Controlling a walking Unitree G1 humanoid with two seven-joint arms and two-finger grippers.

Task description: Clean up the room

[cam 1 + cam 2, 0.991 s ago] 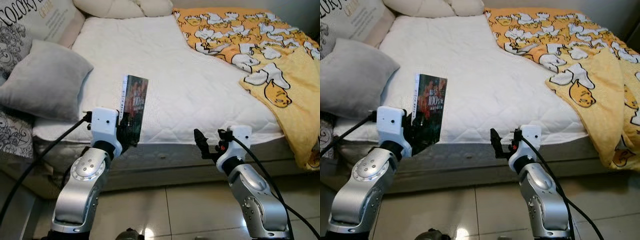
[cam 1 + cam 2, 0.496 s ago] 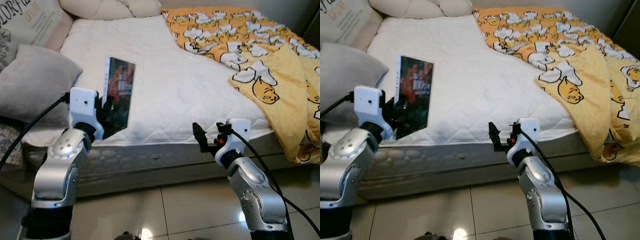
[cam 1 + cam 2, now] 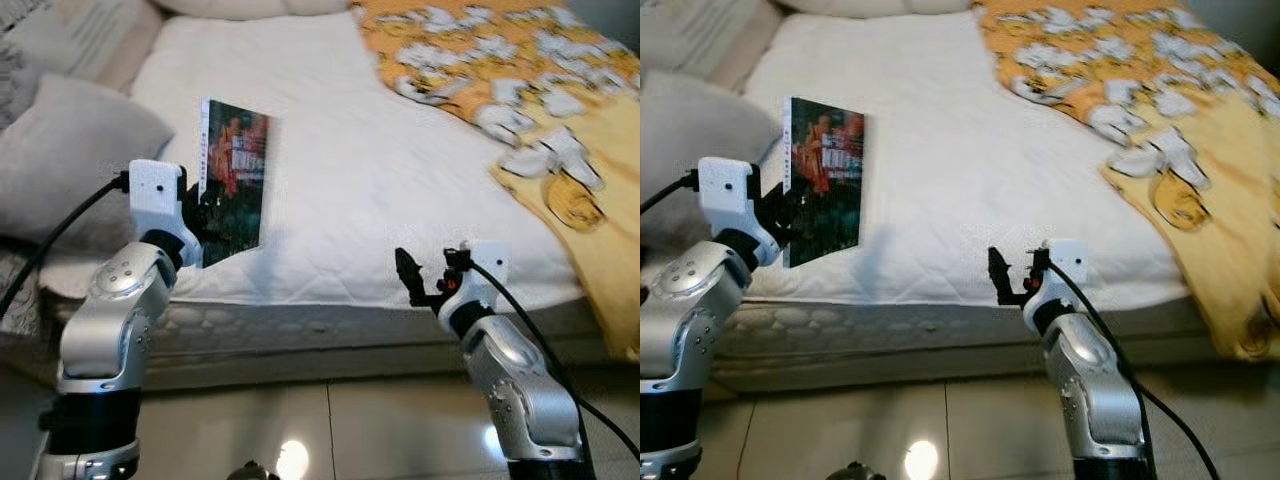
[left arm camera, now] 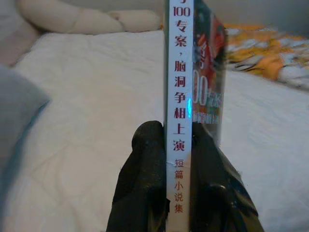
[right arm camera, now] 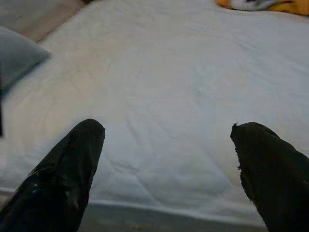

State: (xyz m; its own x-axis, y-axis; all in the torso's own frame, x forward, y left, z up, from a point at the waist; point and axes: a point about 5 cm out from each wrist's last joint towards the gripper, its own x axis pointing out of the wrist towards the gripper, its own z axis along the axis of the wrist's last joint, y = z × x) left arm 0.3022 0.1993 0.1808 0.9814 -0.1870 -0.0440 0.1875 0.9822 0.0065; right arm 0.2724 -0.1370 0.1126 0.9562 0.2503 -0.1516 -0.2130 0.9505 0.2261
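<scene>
White mattress (image 3: 400, 170) ahead of both claws, yellow blanket (image 3: 560, 130) beyond right one. Grey pillow (image 3: 70, 160) beside left claw. Book (image 3: 232, 182) upright, spine pinched low in left gripper (image 4: 179, 145), likely for carrying away. Right gripper (image 5: 169, 159) spread wide, empty, over mattress edge.
</scene>
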